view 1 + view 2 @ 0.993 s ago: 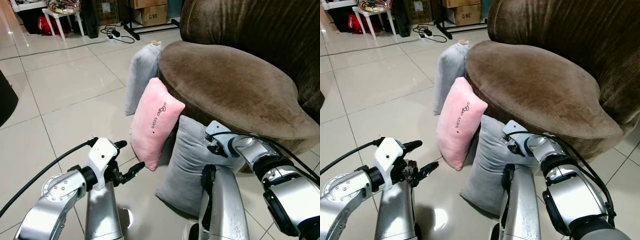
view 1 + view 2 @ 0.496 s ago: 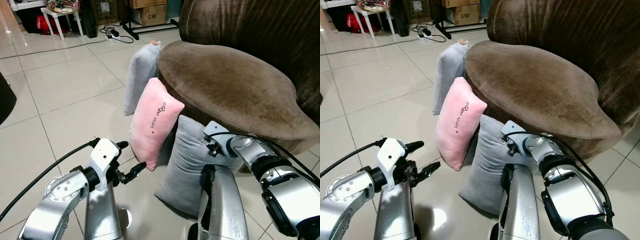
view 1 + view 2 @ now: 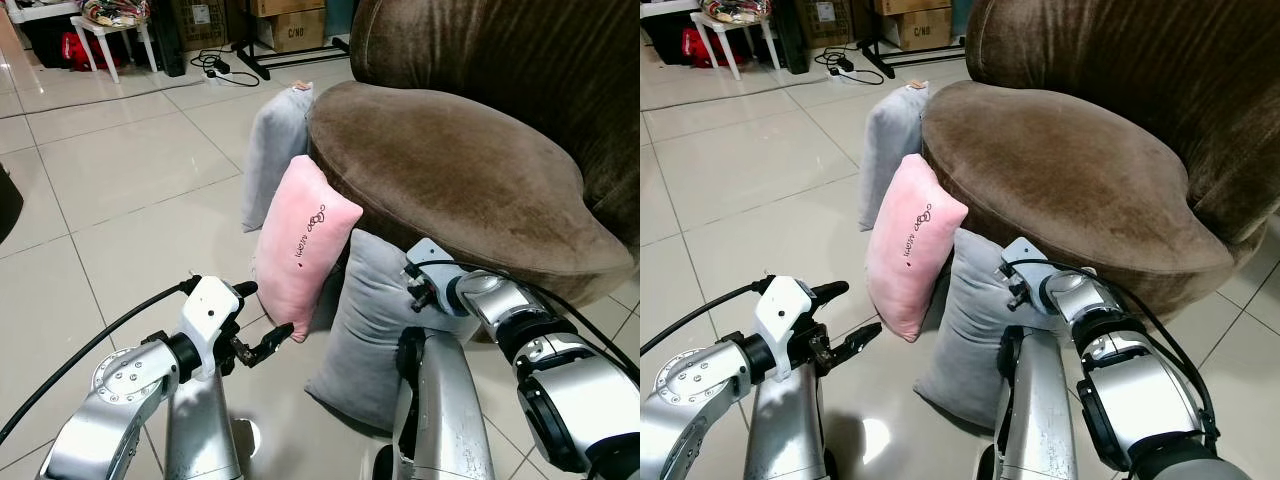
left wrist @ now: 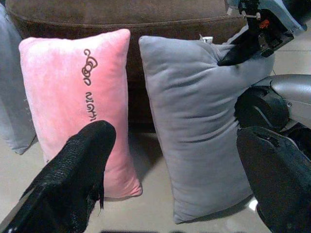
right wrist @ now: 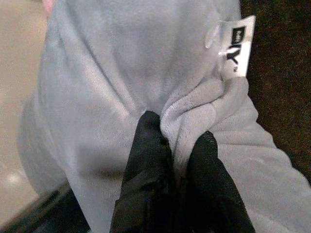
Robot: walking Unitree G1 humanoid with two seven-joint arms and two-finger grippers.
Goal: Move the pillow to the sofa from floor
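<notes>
**Right gripper pinching the grey pillow by the sofa base**

From the head camera you see three pillows propped on the tiled floor (image 3: 120, 190) against the brown sofa (image 3: 450, 170): a far grey pillow (image 3: 272, 150), a pink pillow (image 3: 300, 245), and the near grey pillow (image 3: 365, 320). Your right gripper (image 3: 418, 290) sits at that near pillow's upper corner. Your left gripper (image 3: 262, 318) hangs just short of the pink pillow's lower end, fingers apart.

In your left wrist view, the two black fingers (image 4: 73, 179) stand wide open, framing the pink and grey pillows standing side by side.

In your right wrist view, the fingers (image 5: 148, 160) are clamped on a fold of the grey fabric, just below its white tag (image 5: 235, 46)
</notes>
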